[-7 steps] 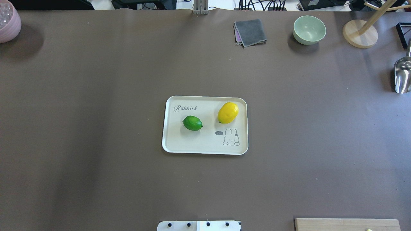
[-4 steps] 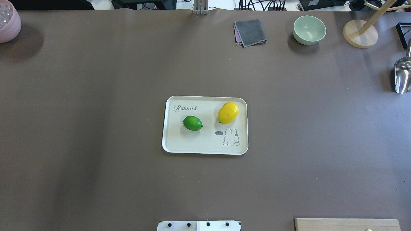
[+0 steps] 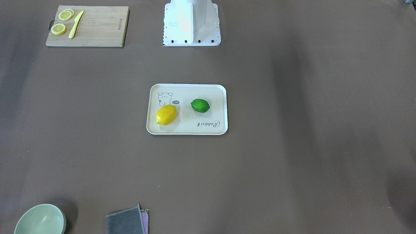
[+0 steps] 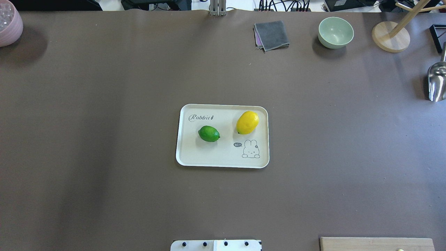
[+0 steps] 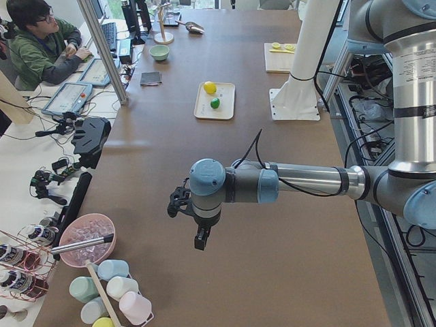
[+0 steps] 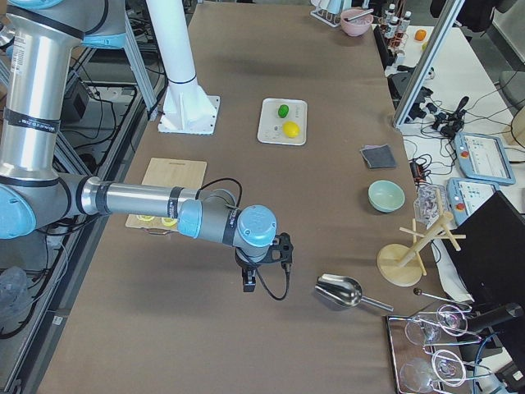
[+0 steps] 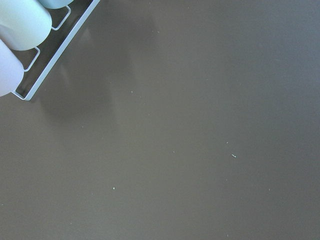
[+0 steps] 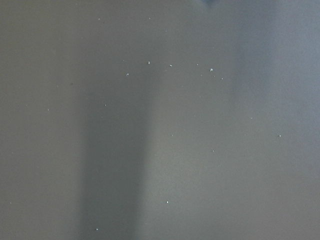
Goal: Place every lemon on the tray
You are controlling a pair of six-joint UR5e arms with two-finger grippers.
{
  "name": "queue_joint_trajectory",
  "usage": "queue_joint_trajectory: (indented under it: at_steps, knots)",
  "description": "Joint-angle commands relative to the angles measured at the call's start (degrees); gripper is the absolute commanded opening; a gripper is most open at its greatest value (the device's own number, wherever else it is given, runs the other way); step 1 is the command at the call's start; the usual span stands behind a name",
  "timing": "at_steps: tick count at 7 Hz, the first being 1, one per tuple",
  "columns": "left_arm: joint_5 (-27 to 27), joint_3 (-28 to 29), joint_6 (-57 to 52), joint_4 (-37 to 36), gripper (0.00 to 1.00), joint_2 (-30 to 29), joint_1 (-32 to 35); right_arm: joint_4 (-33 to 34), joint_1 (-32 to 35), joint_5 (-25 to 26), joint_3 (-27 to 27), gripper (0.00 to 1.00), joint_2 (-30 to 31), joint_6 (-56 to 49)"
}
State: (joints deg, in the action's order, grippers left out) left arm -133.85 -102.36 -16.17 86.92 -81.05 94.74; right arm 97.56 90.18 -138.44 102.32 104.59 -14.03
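Hand status: the left hand [image 5: 198, 238] hangs fingers-down over bare brown bench [image 4: 104, 146] at the end nearest the exterior left camera, and the right hand [image 6: 248, 285] hangs likewise at the opposite end, near a metal scoop [image 6: 340, 290]. Each shows only in a side view, so whether the fingers are apart or together cannot be told; nothing is seen in either. Both wrist cameras show plain bench surface, the left one also the corner of a wire cup rack [image 7: 30, 75]. Well apart from both hands, at bench centre, lies the tray [image 4: 209, 155]: cream-beige, rectangular, rounded corners, raised pale rim, printed "Rabbit" script and a small cartoon animal. Both lemons rest on it, apart from each other. The yellow lemon [image 4: 247, 122] is oval, bright, pointed at the tip, beside the drawing. The green lemon [image 4: 209, 134] is smaller, glossy, below the script. A bamboo cutting board [image 3: 87, 26] carries thin lemon slices [image 3: 58, 29].
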Motion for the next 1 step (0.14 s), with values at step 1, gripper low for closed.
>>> queue_joint_trajectory:
  at_steps: [1]
  knots:
    - [-0.01,-0.12,0.00,0.00,1.00,0.02,0.00,0.00,-0.10,-0.34,-0.01,1.00,0.00,-0.03]
